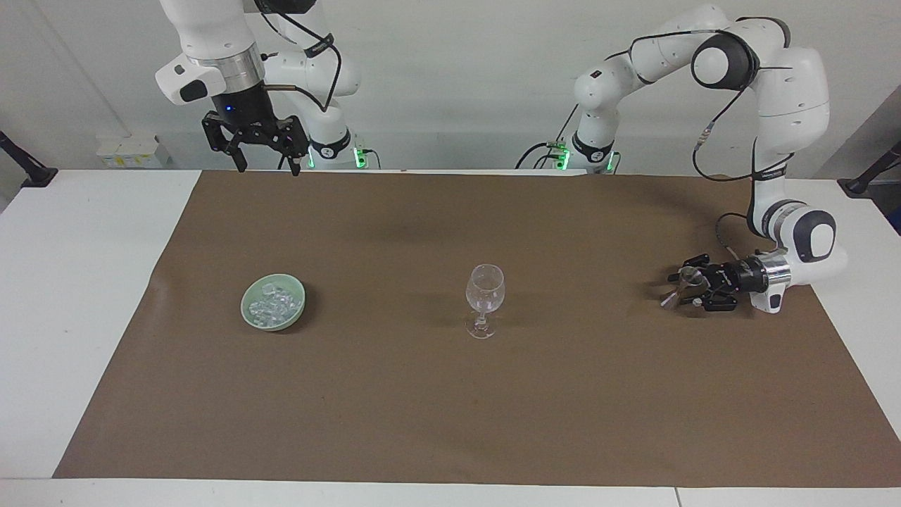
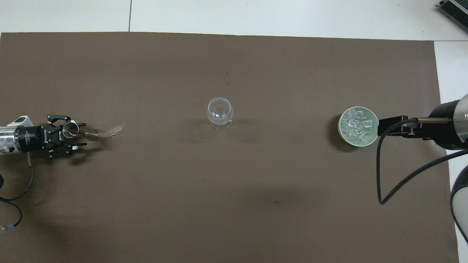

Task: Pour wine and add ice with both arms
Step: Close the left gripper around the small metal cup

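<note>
Brown paper [image 1: 450, 394] covers most of the white bench [image 1: 77, 282] in the facing view. You have the stemmed glass [image 1: 484, 299] standing upright near the middle of the paper. Toward the right arm's end of the bench sits a pale green bowl [image 1: 274, 302] with the ice [image 1: 274, 304] heaped inside it. Your right pincer [image 1: 266, 166] hangs high over the edge of the paper nearest the robots, its prongs spread apart and nothing between them; that arm waits. Your left pincer [image 1: 686, 289] lies low and level at the left arm's end of the paper, pointing toward the stemmed glass, with its prongs on either side of a small clear vessel [image 1: 677, 287]. You cannot tell from this view whether the prongs press on the vessel or only flank it.

From the overhead view, you see the stemmed glass [image 2: 220, 112] at the centre of the paper [image 2: 234, 204], and the bowl [image 2: 358, 126] with the ice [image 2: 356, 127] well apart from it. The right arm's black wrist and its cable reach to just beside the bowl's rim. Your left pincer [image 2: 75, 134] has the round mouth of the small clear vessel [image 2: 71, 129] sitting between its prongs, the vessel's foot reaching out toward the stemmed glass. Contact still cannot be judged here.
</note>
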